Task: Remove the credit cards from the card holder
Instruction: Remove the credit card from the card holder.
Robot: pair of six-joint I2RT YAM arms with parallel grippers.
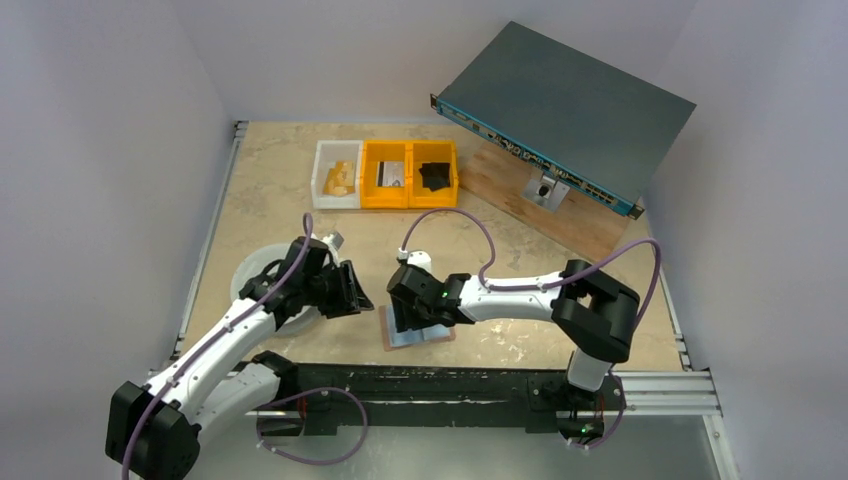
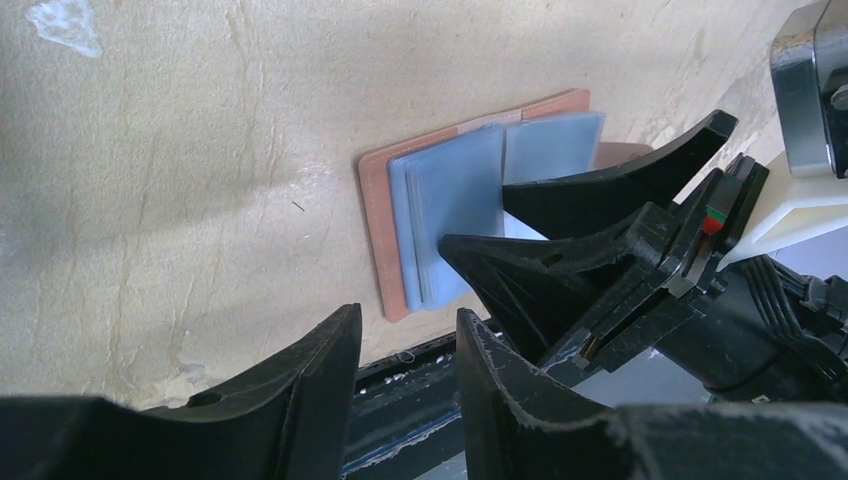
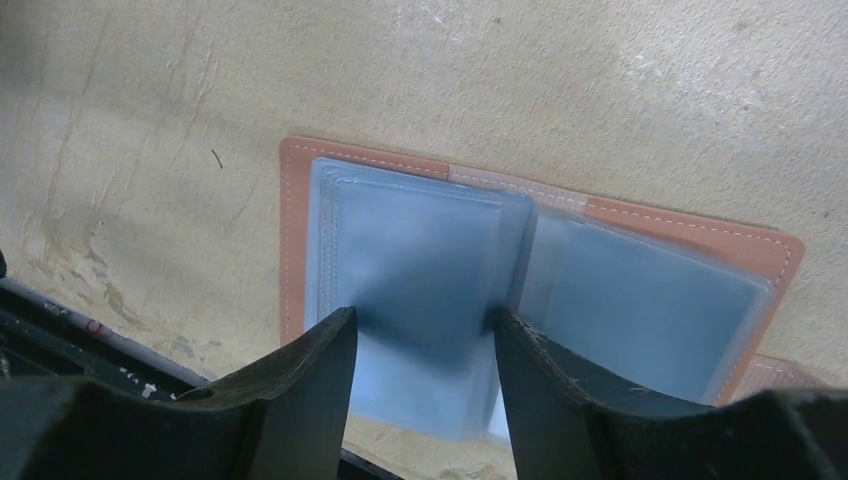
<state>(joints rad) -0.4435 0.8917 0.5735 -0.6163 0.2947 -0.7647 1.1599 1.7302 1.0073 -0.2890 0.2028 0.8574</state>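
Overhead, the card holder (image 1: pixel 432 338) lies open and flat on the beige table (image 1: pixel 270 200), close to the near edge and between the two arms. The right gripper (image 1: pixel 407 322) is down on its left half. The left gripper (image 1: pixel 355 290) hangs just to the left of it, apart from the holder, above a white round disc (image 1: pixel 252 276). At the far side stand a white bin (image 1: pixel 337 173) and two yellow bins (image 1: pixel 385 173) in a row, with a grey rack unit (image 1: pixel 565 105) propped on a wooden board (image 1: pixel 560 215) to their right.

From the left wrist, the left gripper (image 2: pixel 410 390) has its fingers parted with nothing between them. Beyond it the card holder (image 2: pixel 375 230) shows its tan rim around a pale blue stack (image 2: pixel 450 190). The right gripper (image 2: pixel 478 222) reaches in from the right, one fingertip lying over the middle of the stack.

From the right wrist, the right gripper (image 3: pixel 422 320) has its fingers standing apart astride the middle of the pale blue stack (image 3: pixel 420 240) on the left half of the card holder (image 3: pixel 700 235). That part is blurred, so I cannot tell whether the pads pinch it or only flank it. The right half shows one smooth blue face. Which of these leaves are credit cards and which are pockets cannot be made out.
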